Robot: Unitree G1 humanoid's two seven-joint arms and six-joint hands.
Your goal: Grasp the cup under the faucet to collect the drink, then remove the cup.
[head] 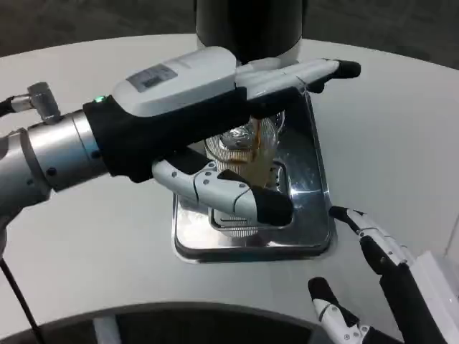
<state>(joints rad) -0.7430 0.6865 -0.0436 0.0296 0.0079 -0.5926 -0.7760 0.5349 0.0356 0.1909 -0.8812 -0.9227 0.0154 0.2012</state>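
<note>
1. Your right hand (373,279) sits closest to the lens, at the near right edge of the table (401,122), fingers apart and holding nothing; it is waiting.
2. Look across that white table next: it carries the whole setup, with the dark dispenser (247,25) standing at its far edge.
3. Your left hand (215,122) reaches in from the left edge, its white back lying over the middle of the tray (315,229). Long fingers (315,72) stretch past the cup's far side and the thumb (229,193) reaches over the near side, but it looks open above the cup, not gripping it.
4. Notice the shiny metal tray running from the dispenser toward you, with a slotted grate in its middle.
5. Find the clear cup (251,147) on that grate, under the faucet as far as you can tell, since the hand hides the spout. Amber drink shows inside.
6. Judge the grasp not yet done and filling seemingly under way; lifting the cup clear of the tray remains.
</note>
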